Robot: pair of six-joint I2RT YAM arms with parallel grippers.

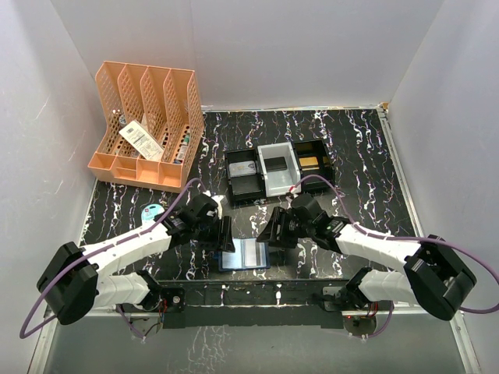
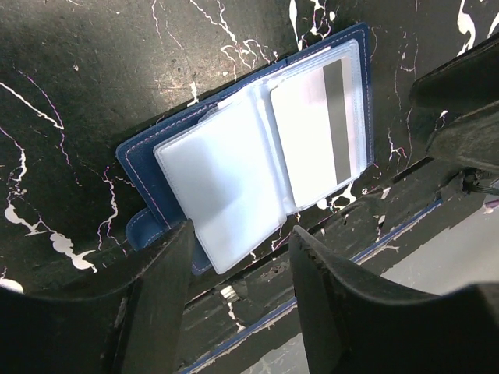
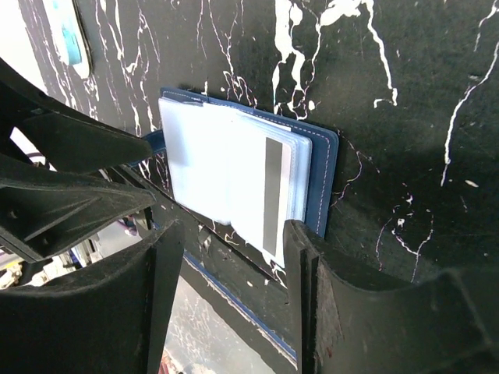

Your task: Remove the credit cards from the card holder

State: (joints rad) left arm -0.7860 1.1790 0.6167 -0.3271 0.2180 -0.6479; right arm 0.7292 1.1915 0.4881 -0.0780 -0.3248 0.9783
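Observation:
The navy-blue card holder [image 1: 244, 255] lies open on the black marbled table at its near edge, between my two grippers. In the left wrist view its blue cover [image 2: 144, 167] shows under clear plastic sleeves, and a white credit card [image 2: 312, 132] with a grey stripe sits in the right sleeve. The right wrist view shows the card holder [image 3: 323, 175] and the same card [image 3: 261, 195]. My left gripper [image 1: 226, 234] [image 2: 242, 232] is open and empty just above its left half. My right gripper [image 1: 270, 234] [image 3: 234, 230] is open and empty above its right half.
An orange file organiser [image 1: 148, 125] stands at the back left. A black, a grey and a black tray [image 1: 277, 167] sit side by side behind the grippers. A pale blue oval case [image 1: 153, 211] lies behind the left arm. The table's front edge runs right under the card holder.

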